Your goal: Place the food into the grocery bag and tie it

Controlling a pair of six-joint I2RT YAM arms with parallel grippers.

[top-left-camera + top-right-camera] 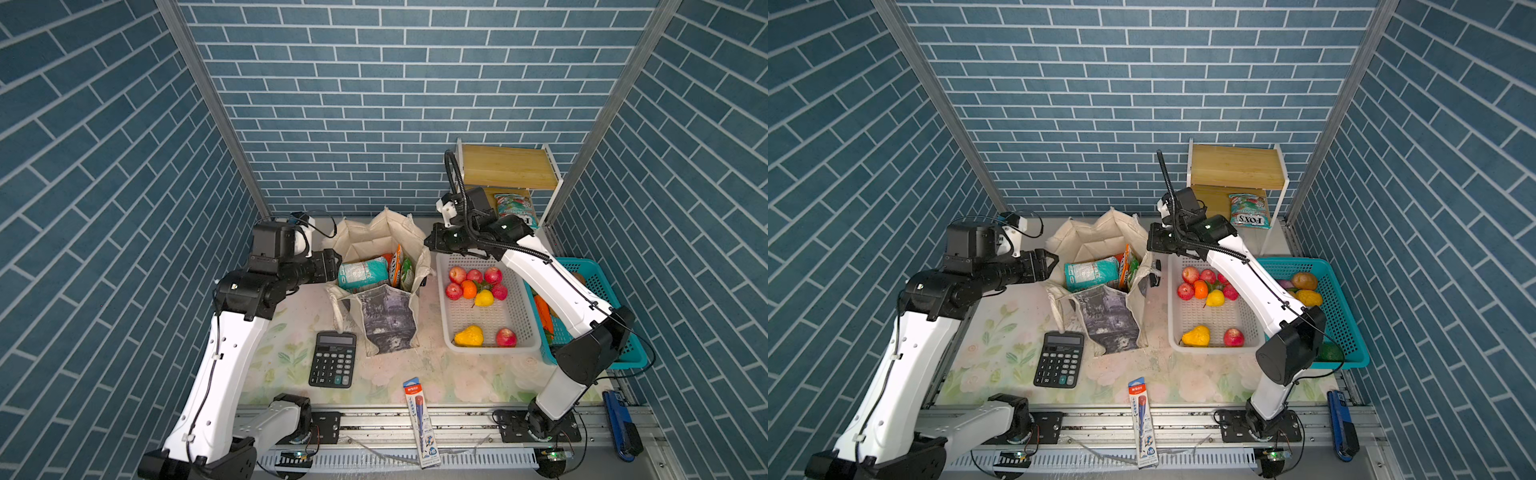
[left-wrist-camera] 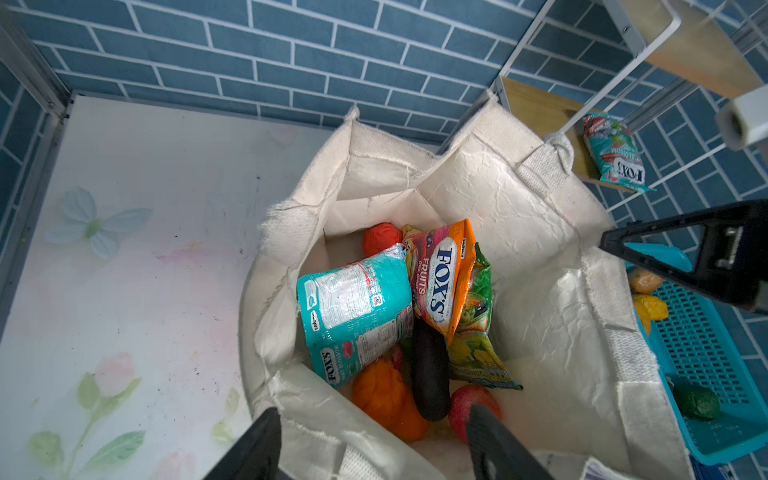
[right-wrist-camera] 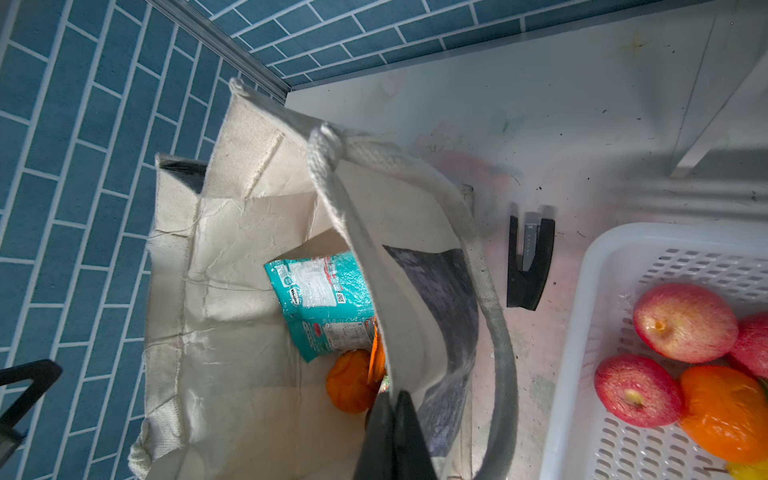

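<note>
The left gripper [image 1: 336, 265] hangs at the left rim of the bag [image 1: 390, 324], jaws spread wide and gripping nothing. Open mat [image 2: 145, 249] lies on that side. One calculator [image 1: 333, 365] sits just in front of the bag's left corner.

The bag stands mid-table with its mouth open and its far wall folded inward. Inside are three packets. The teal packet [image 2: 353, 307] is marked FOX'S, and the orange packet [image 2: 440, 282] reads FOX'S FRUITS. No writing can be read on the green packet [image 2: 478, 345]. Around them lie one eggplant [image 2: 430, 374], two orange fruits [image 2: 384, 395] and one pink-red fruit [image 2: 461, 405].

One pencil pack [image 1: 420, 424] lies across the front rail. The right gripper [image 3: 392, 405] is clenched on the bag's right rim. One black stapler [image 3: 530, 262] lies in the narrow strip between the bag and the white basket [image 1: 444, 307]. That basket holds six red fruits [image 1: 493, 275], one orange [image 1: 468, 289] and two yellow fruits [image 1: 468, 336]. A fourth packet [image 1: 513, 208], also FOX'S, lies on the lower board of the shelf [image 1: 507, 166]. The teal basket [image 1: 598, 282] sits just beside the white one, its contents partly hidden.
</note>
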